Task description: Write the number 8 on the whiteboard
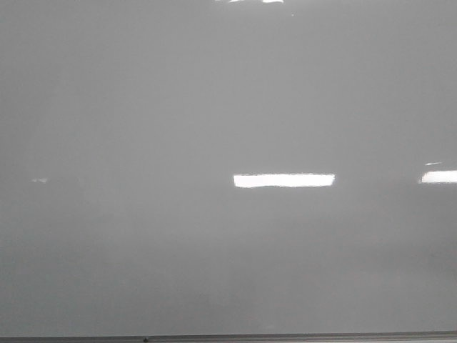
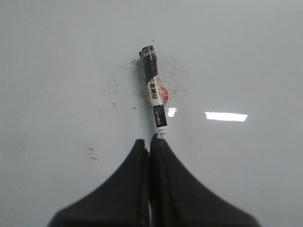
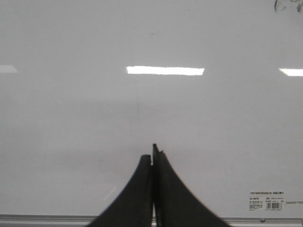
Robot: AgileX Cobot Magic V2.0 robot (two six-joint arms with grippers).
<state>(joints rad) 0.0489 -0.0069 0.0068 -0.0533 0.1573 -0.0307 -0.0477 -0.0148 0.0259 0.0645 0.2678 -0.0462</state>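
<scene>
The whiteboard (image 1: 214,107) fills the front view, pale grey and glossy, with no grippers in that view. The number 8 is out of view in every frame. In the left wrist view my left gripper (image 2: 149,142) is shut on nothing, just short of a black-and-white marker (image 2: 156,101). The marker shows against the whiteboard (image 2: 246,56), its black capped end toward the top of the picture; whether that end touches the surface I cannot tell. Small black specks (image 2: 93,154) and a red smudge (image 2: 165,94) lie around it. My right gripper (image 3: 152,153) is shut on nothing over the whiteboard (image 3: 71,123).
The board's thin grey frame edge (image 1: 285,336) runs along the bottom of the front view, and the frame (image 3: 47,219) also shows in the right wrist view. A printed label (image 3: 268,200) sits near that frame. Faint old scribbles (image 3: 286,4) mark one corner.
</scene>
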